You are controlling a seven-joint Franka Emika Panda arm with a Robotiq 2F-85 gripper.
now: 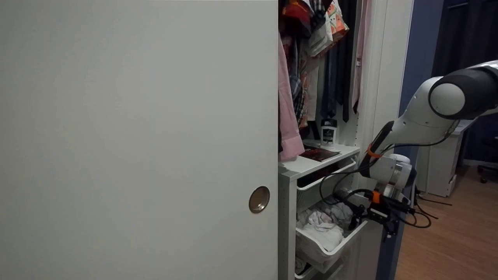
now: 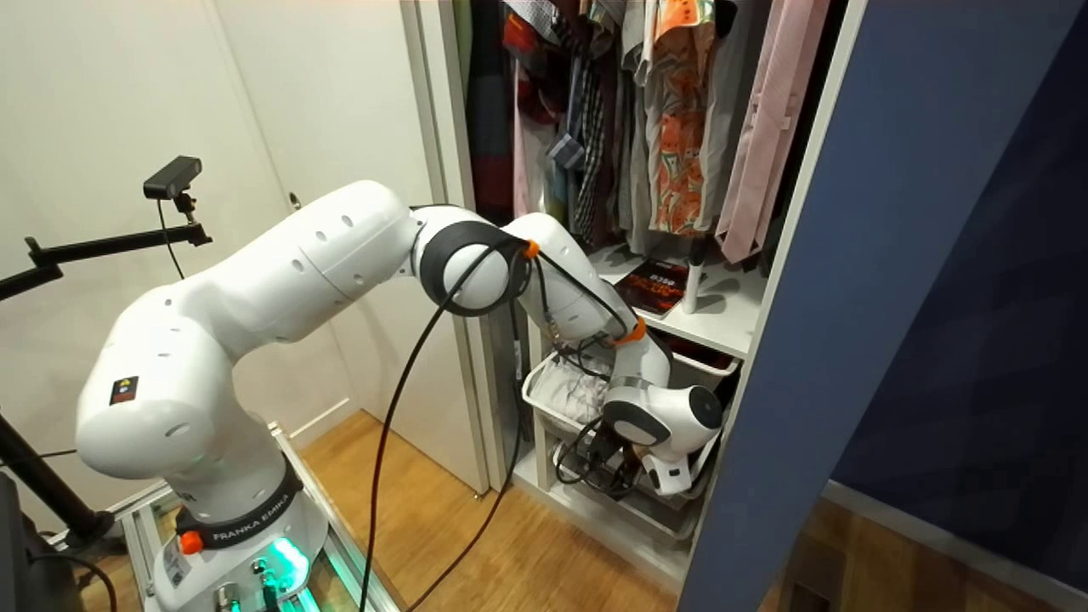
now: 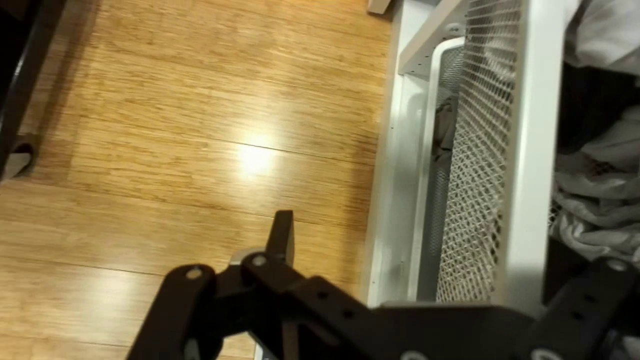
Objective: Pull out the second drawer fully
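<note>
"Entry one: the step in hand?"

"Drawing out, judged part done. Black gripper [image 1: 370,229], fingers spread apart, straddling the front rim of the second drawer [image 3: 532,150], one finger outside. Contact: uncertain, the inner finger being lost in the dark of the wrist view. Advised: seat that finger squarely behind the rim, then pull straight and level, slowly, until the drawer meets its stop; a sideways pull may rack it."

"Entry two: the drawer's appearance?"

"White wire-mesh basket, smooth rim, rounded corner. Location: white cabinet [image 1: 287,229], just below the top drawer [image 1: 311,186], projecting forward of it. Contents: crumpled pale cloth [image 1: 323,229], dark gaps among the folds. Extension: partial, by judgement."
</note>
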